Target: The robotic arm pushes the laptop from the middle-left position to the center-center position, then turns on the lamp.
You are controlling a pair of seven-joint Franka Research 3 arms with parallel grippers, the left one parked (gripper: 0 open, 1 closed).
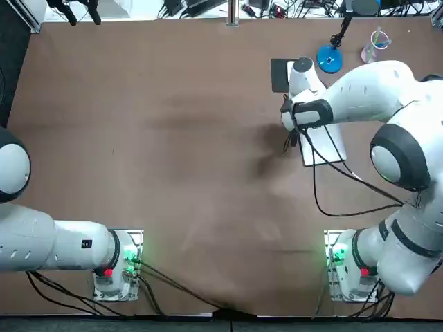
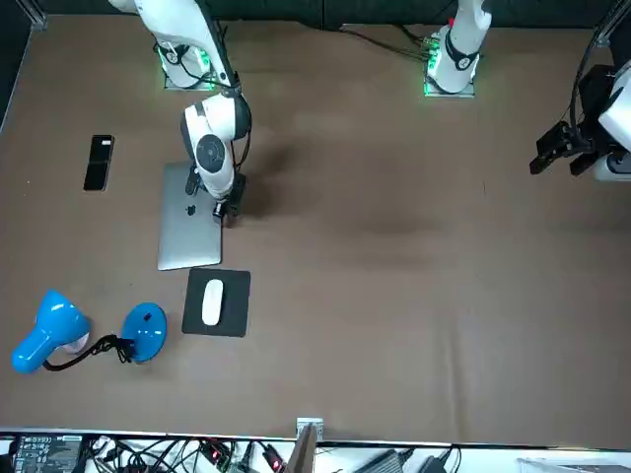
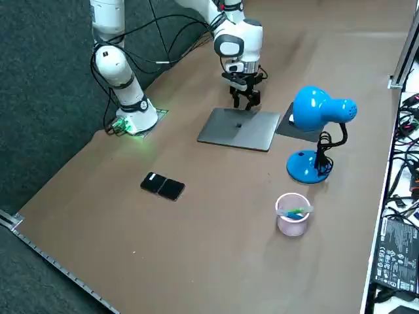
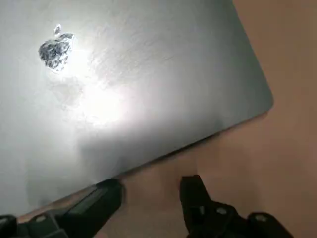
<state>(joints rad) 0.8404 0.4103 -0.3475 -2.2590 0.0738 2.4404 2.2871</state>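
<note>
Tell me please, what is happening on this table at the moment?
The right arm is busy with the closed laptop. The right gripper is down low at the laptop's edge, on the side that faces the table's middle. Its fingers are open and hold nothing, and one fingertip sits right at that edge. The blue lamp stands apart, near the mouse on its pad, and nothing touches it. A phone and a pink cup are also on the table.
</note>
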